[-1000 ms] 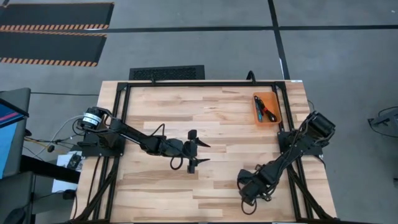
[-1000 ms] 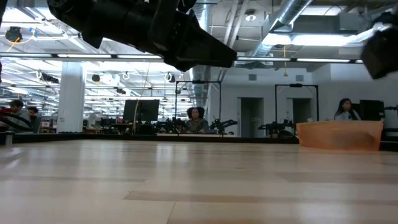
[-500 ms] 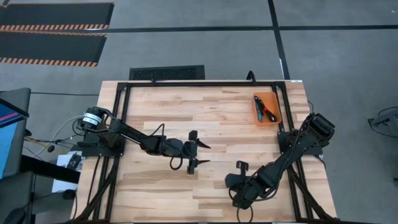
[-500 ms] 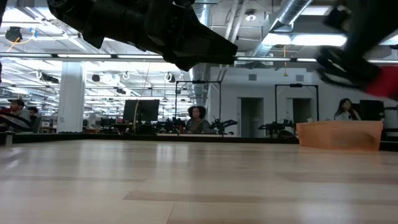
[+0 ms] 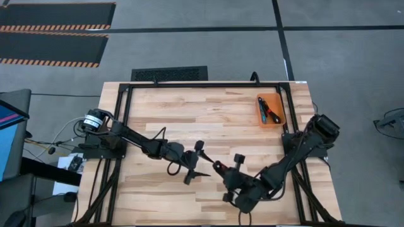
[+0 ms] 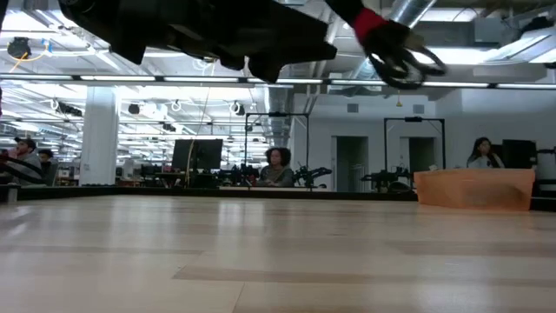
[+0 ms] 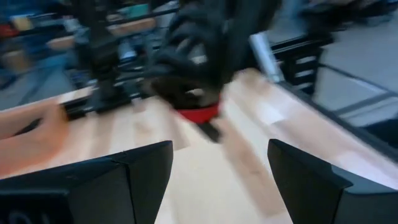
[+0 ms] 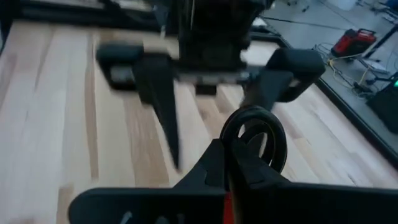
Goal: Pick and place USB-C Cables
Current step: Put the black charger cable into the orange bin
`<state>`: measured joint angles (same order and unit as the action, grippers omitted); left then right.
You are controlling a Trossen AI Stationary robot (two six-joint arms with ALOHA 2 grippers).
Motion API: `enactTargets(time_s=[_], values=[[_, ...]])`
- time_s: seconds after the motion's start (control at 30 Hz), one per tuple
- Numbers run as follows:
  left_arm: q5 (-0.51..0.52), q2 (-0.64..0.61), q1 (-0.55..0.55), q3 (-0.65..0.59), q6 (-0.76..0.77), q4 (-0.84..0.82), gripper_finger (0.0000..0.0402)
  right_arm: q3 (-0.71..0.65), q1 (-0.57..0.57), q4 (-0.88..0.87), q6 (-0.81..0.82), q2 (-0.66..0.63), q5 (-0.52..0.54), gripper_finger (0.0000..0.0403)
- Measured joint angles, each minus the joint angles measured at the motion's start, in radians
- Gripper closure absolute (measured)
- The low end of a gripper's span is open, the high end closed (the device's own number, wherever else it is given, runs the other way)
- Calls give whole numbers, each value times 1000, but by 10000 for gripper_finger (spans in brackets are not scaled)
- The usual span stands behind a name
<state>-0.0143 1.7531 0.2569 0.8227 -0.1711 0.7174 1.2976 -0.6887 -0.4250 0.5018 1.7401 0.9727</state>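
My right gripper (image 5: pixel 218 168) hangs above the table's middle, shut on a black USB-C cable with a red band (image 6: pixel 372 23). The cable's black loop (image 8: pixel 254 135) sticks out past the fingertips and shows in the low view (image 6: pixel 408 61) high over the wood. My left gripper (image 5: pixel 198 161) stands open just left of it, pointing at it, with nothing between its fingers (image 7: pixel 143 174). The left wrist view shows the right gripper and the red band (image 7: pixel 198 113) straight ahead. More cables lie in the orange tray (image 5: pixel 278 120). My right gripper pinches the bundled cable between its two shut fingers (image 8: pixel 214 165), near the red band. The fingers slant down toward the table's left. The black loop (image 8: pixel 273 146) stands free beyond the fingertips, and the whole cable is lifted clear of the table.
The orange tray (image 6: pixel 473 189) sits at the table's far right corner, holding a teal cable (image 5: pixel 261 108) and a red-black one (image 5: pixel 271 113). A black frame runs round the table's edges. Bare wood lies below both grippers. People sit in the room beyond.
My right gripper has risen from near the table's near edge and swung toward the left gripper at the middle, turning from pointing down to nearly level. The cable has come up with it, clear of the wood. My left gripper has turned a little toward it.
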Motion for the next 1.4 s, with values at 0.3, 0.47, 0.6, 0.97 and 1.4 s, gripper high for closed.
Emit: enactTargets(time_s=[0.3, 0.47, 0.6, 0.97, 1.4], values=[[95, 0, -5, 0, 38, 0, 148, 0, 61, 183, -37, -1, 51, 393], [45, 0, -2, 0, 36, 26, 150, 0, 76, 201, -39, -1, 51, 392], [45, 0, -2, 0, 53, 42, 182, 0, 73, 203, -39, -1, 51, 392], [48, 0, -4, 0, 52, 31, 384, 0, 60, 219, -46, -1, 45, 392], [46, 0, -14, 0, 18, 37, 398, 0, 56, 233, -76, -1, 14, 352]])
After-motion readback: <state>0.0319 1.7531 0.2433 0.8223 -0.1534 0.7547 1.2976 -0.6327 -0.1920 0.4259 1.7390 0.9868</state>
